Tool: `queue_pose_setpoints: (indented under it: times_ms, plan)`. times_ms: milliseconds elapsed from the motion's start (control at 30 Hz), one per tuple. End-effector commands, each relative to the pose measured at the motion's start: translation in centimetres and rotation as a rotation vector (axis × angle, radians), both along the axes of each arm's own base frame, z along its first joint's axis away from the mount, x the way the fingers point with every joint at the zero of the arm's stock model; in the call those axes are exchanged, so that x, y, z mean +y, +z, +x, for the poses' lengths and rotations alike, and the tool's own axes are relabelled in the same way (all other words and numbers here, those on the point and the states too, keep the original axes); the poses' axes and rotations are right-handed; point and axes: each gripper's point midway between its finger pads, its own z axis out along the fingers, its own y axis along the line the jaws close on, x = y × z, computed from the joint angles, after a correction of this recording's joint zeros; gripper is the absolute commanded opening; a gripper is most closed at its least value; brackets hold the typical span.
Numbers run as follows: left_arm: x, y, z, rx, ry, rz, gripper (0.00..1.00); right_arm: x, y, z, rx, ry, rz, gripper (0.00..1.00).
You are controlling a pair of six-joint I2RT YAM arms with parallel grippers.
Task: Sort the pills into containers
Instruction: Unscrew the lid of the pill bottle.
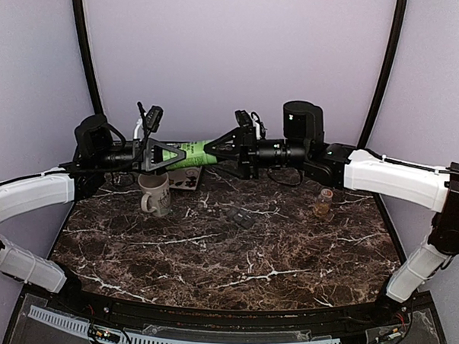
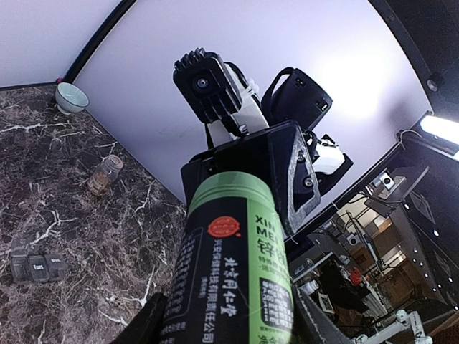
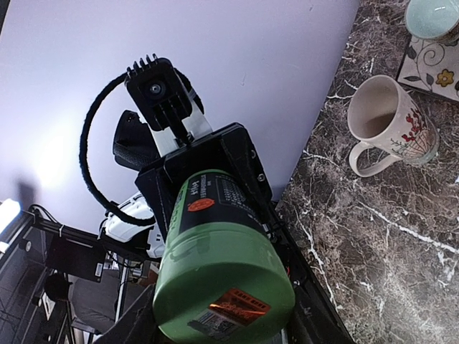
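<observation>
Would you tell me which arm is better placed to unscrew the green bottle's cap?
Right: the right gripper flanks the cap, while the left gripper holds the green bottle by its labelled body, aloft.

Soft, even light fills the top view. The lilac backdrop (image 1: 235, 50) behind the green bottle (image 1: 192, 150) is flatly lit, and the marble table (image 1: 211, 247) below the bottle carries a dull sheen with faint, diffuse shadows. From the left wrist, glare blooms on the backdrop up and right of the bottle, and a lamp strip (image 2: 441, 130) burns farther right. The containers (image 2: 36, 265), low and left of the bottle, look dim and soft. Both wrist views bow lines near their edges.
</observation>
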Motion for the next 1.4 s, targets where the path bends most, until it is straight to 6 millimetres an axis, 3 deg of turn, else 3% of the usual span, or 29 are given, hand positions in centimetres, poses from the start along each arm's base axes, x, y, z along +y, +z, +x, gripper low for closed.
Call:
queue_pose_setpoints:
  times_ms: [0,367,467,667,833,1033,1100,1367]
  plan:
    - [-0.2,2.7,-0.6,-0.087,-0.035,-0.037,0.0,0.5,0.6,0.2,-0.037,0.024,0.02,0.56]
    - [-0.2,2.2,-0.5,-0.068,-0.037,-0.021,0.0,0.2,0.9,0.8,-0.044,0.025,0.038,0.59]
    - [-0.1,2.1,-0.5,-0.068,-0.031,-0.021,0.0,0.5,0.8,0.8,-0.04,0.044,0.038,0.52]
    - [-0.1,2.1,-0.6,-0.07,-0.027,-0.019,0.0,0.8,0.8,0.7,-0.054,0.059,0.023,0.27]
    - [-0.1,2.4,-0.5,-0.063,-0.034,-0.029,0.0,0.4,0.7,0.3,-0.099,0.073,0.003,0.19]
    - [-0.2,3.3,-0.8,-0.049,-0.056,-0.051,0.0,-0.3,0.7,-0.3,-0.063,0.077,-0.041,0.18]
    - [-0.2,3.5,-0.8,-0.037,-0.065,-0.058,0.0,-0.5,0.9,-0.7,-0.304,0.128,-0.047,0.15]
    - [-0.4,5.1,-1.3,-0.011,-0.11,-0.091,0.0,-1.2,-0.7,-1.0,-0.507,0.173,-0.128,0.15]
